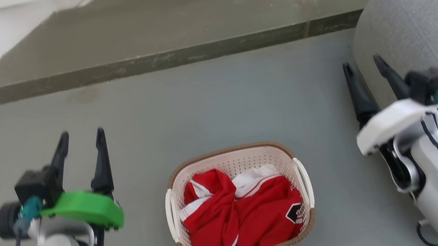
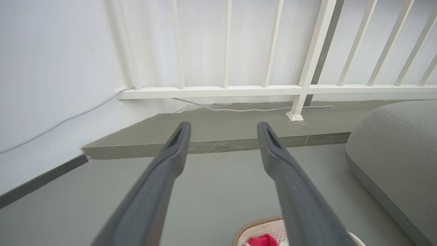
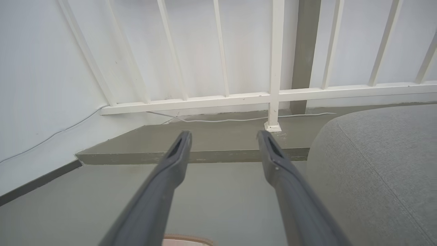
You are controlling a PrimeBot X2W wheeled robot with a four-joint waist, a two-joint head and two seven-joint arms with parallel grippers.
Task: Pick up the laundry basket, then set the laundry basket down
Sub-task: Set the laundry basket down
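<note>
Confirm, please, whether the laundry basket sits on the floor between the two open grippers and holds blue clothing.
Not quite: the head view shows red and white clothing in the laundry basket, which does sit on the floor between the open left gripper and right gripper.

Head cam stares steeply down at the floor (image 1: 216, 106) from up high; both wrist cams sit lower, facing forward at the white railing (image 2: 239, 89). All three share the raised step (image 1: 148, 59)

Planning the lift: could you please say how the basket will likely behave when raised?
The basket looks like perforated plastic, so probably light and stiff. Its clothes sit inside the rim, so unlikely to spill. Lifted by one handle, it would probably tip.
</note>
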